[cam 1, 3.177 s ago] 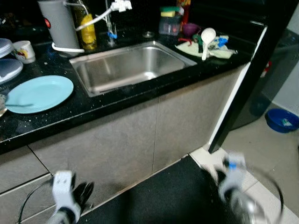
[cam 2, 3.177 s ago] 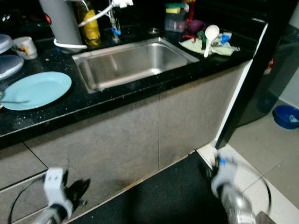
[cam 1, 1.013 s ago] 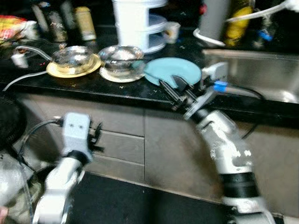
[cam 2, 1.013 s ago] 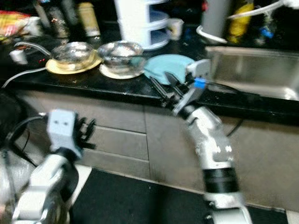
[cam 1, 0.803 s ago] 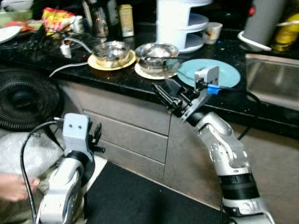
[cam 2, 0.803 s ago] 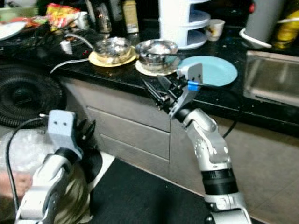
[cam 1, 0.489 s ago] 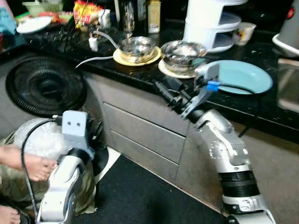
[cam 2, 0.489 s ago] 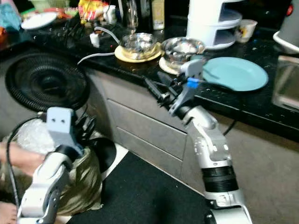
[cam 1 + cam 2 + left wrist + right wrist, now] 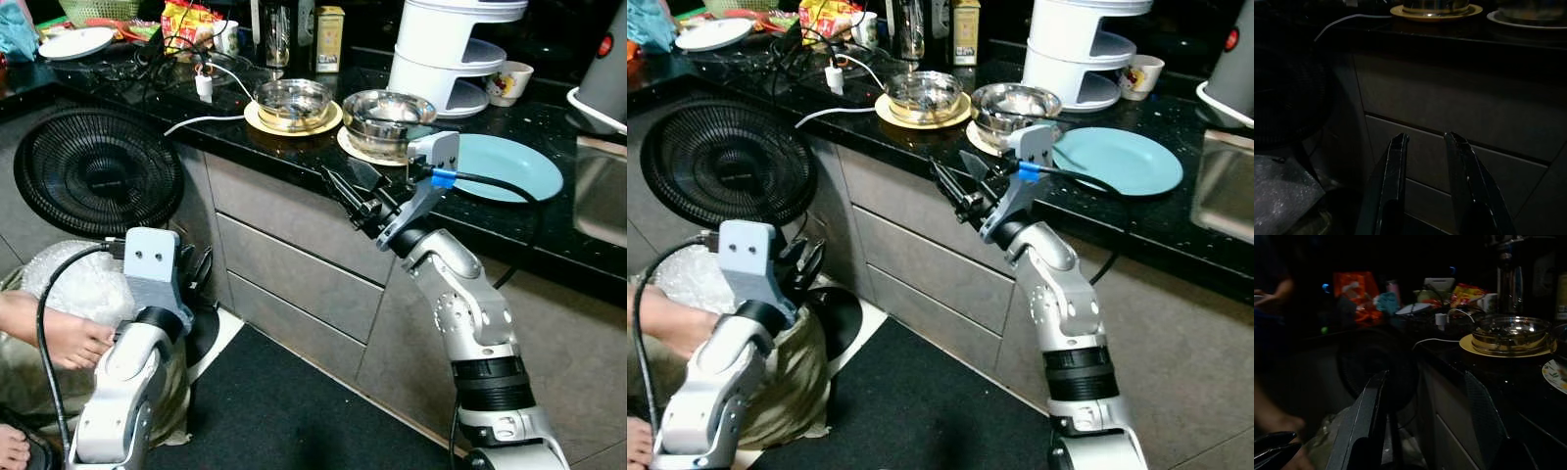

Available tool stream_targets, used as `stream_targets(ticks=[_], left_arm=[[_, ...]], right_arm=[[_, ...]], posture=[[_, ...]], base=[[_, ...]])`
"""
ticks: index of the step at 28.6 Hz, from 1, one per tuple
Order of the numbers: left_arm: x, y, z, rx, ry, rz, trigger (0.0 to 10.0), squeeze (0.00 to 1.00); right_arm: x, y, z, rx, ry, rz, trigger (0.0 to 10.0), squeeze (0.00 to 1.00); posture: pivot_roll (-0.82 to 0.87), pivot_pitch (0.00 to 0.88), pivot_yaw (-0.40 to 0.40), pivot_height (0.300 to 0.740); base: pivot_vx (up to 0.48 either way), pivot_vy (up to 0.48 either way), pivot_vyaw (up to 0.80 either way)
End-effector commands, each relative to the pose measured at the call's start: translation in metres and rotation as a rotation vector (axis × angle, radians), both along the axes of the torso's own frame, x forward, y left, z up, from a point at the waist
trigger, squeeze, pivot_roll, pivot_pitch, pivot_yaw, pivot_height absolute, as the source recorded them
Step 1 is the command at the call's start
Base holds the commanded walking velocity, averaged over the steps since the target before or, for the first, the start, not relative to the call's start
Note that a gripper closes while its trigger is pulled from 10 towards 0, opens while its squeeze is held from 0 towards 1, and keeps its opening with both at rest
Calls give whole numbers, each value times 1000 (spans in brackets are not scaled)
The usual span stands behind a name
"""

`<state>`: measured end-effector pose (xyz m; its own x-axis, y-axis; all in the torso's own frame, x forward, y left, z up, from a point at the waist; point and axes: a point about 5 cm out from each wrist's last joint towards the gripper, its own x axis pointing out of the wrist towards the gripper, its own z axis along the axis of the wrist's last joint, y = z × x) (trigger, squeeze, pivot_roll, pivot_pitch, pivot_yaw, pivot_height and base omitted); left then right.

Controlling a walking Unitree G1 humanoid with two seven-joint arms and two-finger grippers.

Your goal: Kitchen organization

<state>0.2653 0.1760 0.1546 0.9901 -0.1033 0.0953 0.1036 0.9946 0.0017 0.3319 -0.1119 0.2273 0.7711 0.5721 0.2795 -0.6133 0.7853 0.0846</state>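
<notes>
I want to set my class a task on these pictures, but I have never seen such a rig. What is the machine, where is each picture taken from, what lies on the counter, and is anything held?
This is a walking humanoid robot with two silver arms, each ending in two long black fingers. The two bright pictures come from cameras in its head, looking down at a kitchen counter. The two dark ones come from cameras on its wrists, looking along the fingers.

On the counter stand two steel bowls on small plates, a light blue plate, a white stacked container and a mug. A black fan stands on the floor.

The right gripper is raised at the counter's edge, jaws open, holding nothing. The left gripper hangs low, also open and empty. A person's foot shows at the lower left.
</notes>
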Motion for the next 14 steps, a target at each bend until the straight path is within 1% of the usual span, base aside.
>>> stream_targets(ticks=[1,2,10,14], left_arm=[[1,-2,1,-9,5,-17,10000,0],[1,-2,1,-11,4,-17,10000,0],[4,-2,5,-44,-14,-8,10000,0],[3,-3,5,-36,-14,-24,10000,0]], right_arm=[[0,-5,0,-6,-2,-20,10000,0],[0,-5,-1,-8,-2,-21,10000,0],[1,-7,-1,-19,-6,-27,10000,0],[1,-6,-2,-24,-6,-28,10000,0]], posture=[[58,0,1,740],[57,0,3,740],[58,0,5,740],[59,0,5,740]], base=[[0,-461,0],[0,-379,0],[0,0,0],[0,0,0]])
